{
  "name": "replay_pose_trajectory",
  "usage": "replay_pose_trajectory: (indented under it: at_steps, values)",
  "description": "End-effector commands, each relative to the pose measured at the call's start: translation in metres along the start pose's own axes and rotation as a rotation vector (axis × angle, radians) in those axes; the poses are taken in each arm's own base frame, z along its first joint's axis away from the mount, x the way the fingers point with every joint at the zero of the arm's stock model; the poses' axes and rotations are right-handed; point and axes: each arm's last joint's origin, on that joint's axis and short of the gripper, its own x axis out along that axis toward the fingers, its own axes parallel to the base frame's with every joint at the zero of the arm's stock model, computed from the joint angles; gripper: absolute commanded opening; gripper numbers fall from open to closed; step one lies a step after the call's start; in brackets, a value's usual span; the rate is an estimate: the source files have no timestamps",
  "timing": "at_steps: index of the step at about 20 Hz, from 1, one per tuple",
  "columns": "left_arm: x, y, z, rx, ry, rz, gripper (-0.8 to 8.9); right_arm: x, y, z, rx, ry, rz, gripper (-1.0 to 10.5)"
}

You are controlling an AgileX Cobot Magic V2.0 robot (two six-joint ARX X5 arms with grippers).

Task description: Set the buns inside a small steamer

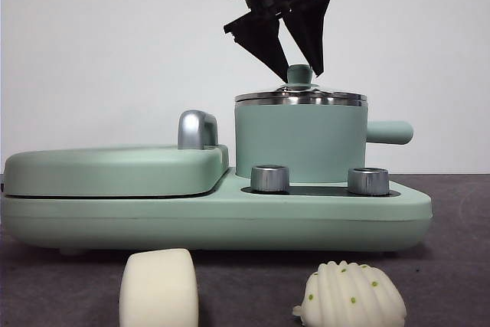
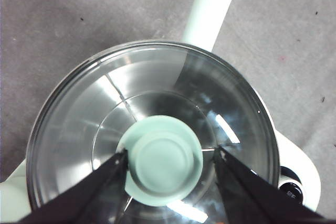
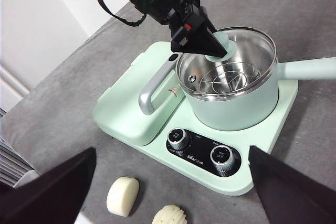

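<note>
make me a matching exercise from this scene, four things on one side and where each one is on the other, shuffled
Things:
1. left gripper
2. smooth bun
3. ridged bun
4. lid

Places:
A. on the table in front of the griddle
B. on the small steamer
C. jaws open either side of the lid knob
D. on the table in front of the dials

Pairs: 1-C, 2-A, 3-D, 4-B

Glossy glass lid [image 2: 131, 108], matt green knob [image 2: 164, 159], rough grey tabletop [image 2: 63, 19]
</note>
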Motion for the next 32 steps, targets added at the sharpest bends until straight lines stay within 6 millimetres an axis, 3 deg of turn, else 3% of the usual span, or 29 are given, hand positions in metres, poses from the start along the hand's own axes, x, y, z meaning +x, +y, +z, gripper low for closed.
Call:
replay_pose_trajectory:
  at_steps: [1, 3, 7, 10, 22, 28, 32]
  values:
    - [0.011, -0.001, 0.004, 0.016, -0.001, 0.000, 2.12, -0.003, 0.003, 0.004, -0.007, -0.016, 0.005, 4.6]
    - [0.012, -0.001, 0.003, 0.017, 0.001, 0.000, 1.24, -0.003, 0.003, 0.004, -0.007, -0.016, 0.005, 4.6]
    - [0.012, -0.001, 0.003, 0.016, 0.008, -0.001, 0.54, -0.003, 0.003, 0.004, -0.007, -0.016, 0.005, 4.6]
    - [0.011, -0.001, 0.003, 0.016, 0.005, -0.001, 0.54, -0.003, 0.003, 0.004, -0.007, -0.016, 0.005, 4.6]
    - [-0.063, 0.014, 0.017, -0.056, -0.108, 0.066, 0.54, -0.003, 0.003, 0.005, -0.001, -0.022, 0.006, 4.6]
    - [-0.073, 0.037, 0.011, -0.110, -0.100, 0.104, 0.54, 0.002, 0.000, 0.005, 0.066, 0.013, 0.028, 4.6]
    - [-0.084, 0.067, 0.002, -0.170, -0.108, 0.151, 0.54, 0.026, -0.008, 0.011, 0.162, 0.146, 0.089, 4.6]
